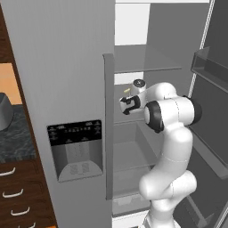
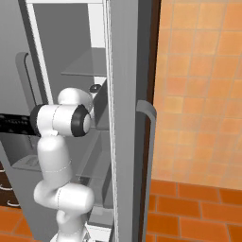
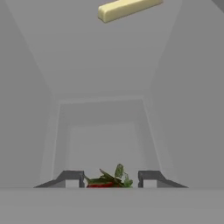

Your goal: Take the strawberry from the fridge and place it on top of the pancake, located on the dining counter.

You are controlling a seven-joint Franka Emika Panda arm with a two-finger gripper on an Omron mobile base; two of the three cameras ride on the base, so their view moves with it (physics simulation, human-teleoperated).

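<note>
The arm reaches into the fridge (image 1: 67,67), right-hand door swung open, and the gripper (image 3: 109,179) sits deep inside over a grey shelf (image 3: 105,78). Between the two dark fingertips (image 3: 72,178) lies the strawberry (image 3: 105,181): a small red fruit, only a low sliver of red showing, topped by a spray of green leaves that fan upward and to the right. It sits squarely in the gap, the left tip just beside its red flesh and the right tip just beside its leaves. The jaws stand narrow around it, but whether they are pressing on the fruit I cannot tell from here; there seems to be a thin sliver of space on each side.

Close to the gripper, beyond the strawberry, a pale yellow stick (image 3: 129,8) lies on the same shelf, slanted. The walls of the compartment run away from the fingers on both sides toward a boxed drawer below.

From the left base view the hand (image 1: 130,103) pokes just past the long vertical handle (image 1: 108,124) of the closed left door, with a speck of yellow showing right above it. The black dispenser panel (image 1: 75,132) sits lower on that door. From the right base view the open door (image 2: 127,118) stands edge-on beside the arm, its handle (image 2: 149,156) facing the orange tiled wall (image 2: 198,71).
</note>
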